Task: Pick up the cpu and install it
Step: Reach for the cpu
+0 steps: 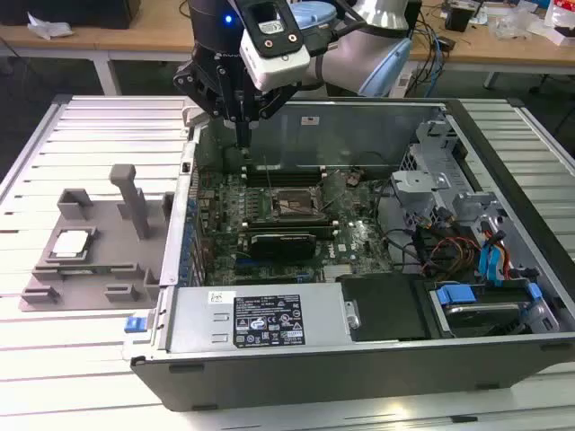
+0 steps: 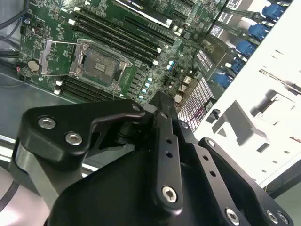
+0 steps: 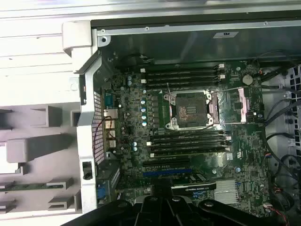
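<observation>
Currently cpu (image 1: pixel 72 243) on tray (image 1: pixel 40 289), hand (image 1: pixel 243 135) well apart above PC case (image 1: pixel 359 370)

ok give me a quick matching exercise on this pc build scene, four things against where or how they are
Things:
1. cpu
2. socket
3. tray
4. drive-bay tabs

Descriptions:
a. blue, inside the case at the exterior view's right
b. on the motherboard, cover swung open, no chip in it
c. grey plastic, outside the case at the exterior view's left
d. silver-topped, lying in the tray

Pairs: 1-d, 2-b, 3-c, 4-a
</observation>
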Controlling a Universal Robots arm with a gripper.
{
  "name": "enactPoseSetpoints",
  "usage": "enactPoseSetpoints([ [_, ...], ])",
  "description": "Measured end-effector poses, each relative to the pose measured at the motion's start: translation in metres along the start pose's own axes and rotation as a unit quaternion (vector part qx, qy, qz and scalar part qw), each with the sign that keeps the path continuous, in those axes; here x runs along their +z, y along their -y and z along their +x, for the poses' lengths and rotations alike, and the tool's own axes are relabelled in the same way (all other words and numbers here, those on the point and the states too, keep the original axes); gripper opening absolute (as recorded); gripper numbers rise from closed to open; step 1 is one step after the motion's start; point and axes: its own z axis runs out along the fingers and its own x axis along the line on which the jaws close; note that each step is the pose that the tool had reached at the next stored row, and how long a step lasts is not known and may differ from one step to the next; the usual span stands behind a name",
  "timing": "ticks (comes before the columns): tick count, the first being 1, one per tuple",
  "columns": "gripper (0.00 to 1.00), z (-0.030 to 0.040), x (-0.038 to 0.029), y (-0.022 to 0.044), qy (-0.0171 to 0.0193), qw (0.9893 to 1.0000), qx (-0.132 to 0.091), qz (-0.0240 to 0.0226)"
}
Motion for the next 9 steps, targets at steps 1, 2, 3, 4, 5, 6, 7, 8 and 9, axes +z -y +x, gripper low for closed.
enactPoseSetpoints([
  [1, 0.11, 0.0000, 0.0000, 0.0000, 0.0000, 1.0000, 0.000, 0.0000],
  [2, 0.11, 0.0000, 0.0000, 0.0000, 0.0000, 1.0000, 0.000, 0.0000],
  [3, 0.11, 0.0000, 0.0000, 0.0000, 0.0000, 1.0000, 0.000, 0.0000],
  [4, 0.11, 0.0000, 0.0000, 0.0000, 0.0000, 1.0000, 0.000, 0.0000],
  [5, 0.11, 0.0000, 0.0000, 0.0000, 0.0000, 1.0000, 0.000, 0.0000],
  [6, 0.11, 0.0000, 0.0000, 0.0000, 0.0000, 1.0000, 0.000, 0.0000],
  [7, 0.11, 0.0000, 0.0000, 0.0000, 0.0000, 1.0000, 0.000, 0.0000],
  [8, 0.11, 0.0000, 0.0000, 0.0000, 0.0000, 1.0000, 0.000, 0.0000],
  [9, 0.11, 0.0000, 0.0000, 0.0000, 0.0000, 1.0000, 0.000, 0.0000],
])
